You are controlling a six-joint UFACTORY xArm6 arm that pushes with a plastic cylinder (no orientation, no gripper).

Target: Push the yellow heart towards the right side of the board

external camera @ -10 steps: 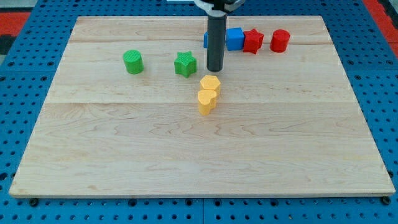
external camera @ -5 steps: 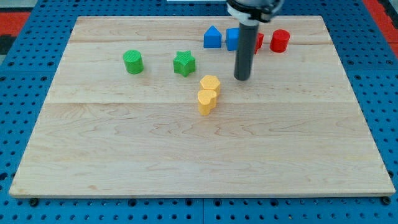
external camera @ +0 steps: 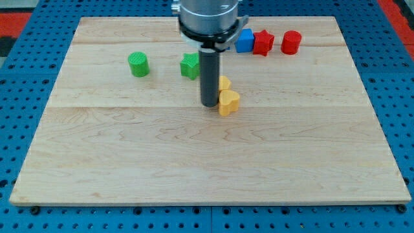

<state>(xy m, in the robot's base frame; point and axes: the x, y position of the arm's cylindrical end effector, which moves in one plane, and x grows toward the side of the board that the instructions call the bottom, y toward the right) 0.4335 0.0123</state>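
Note:
The yellow heart lies near the board's middle. Just above it sits a second yellow block, partly hidden by the rod; its shape is unclear. My tip is down on the board right against the heart's left side. The rod rises towards the view's top and covers part of the green star.
A green cylinder stands at the upper left. A blue block, a red star and a red cylinder line the top edge of the wooden board. The arm's head hides the area left of the blue block.
The rod swung from the right of the yellow blocks to their left side. The yellow heart has shifted to the right by a small amount.

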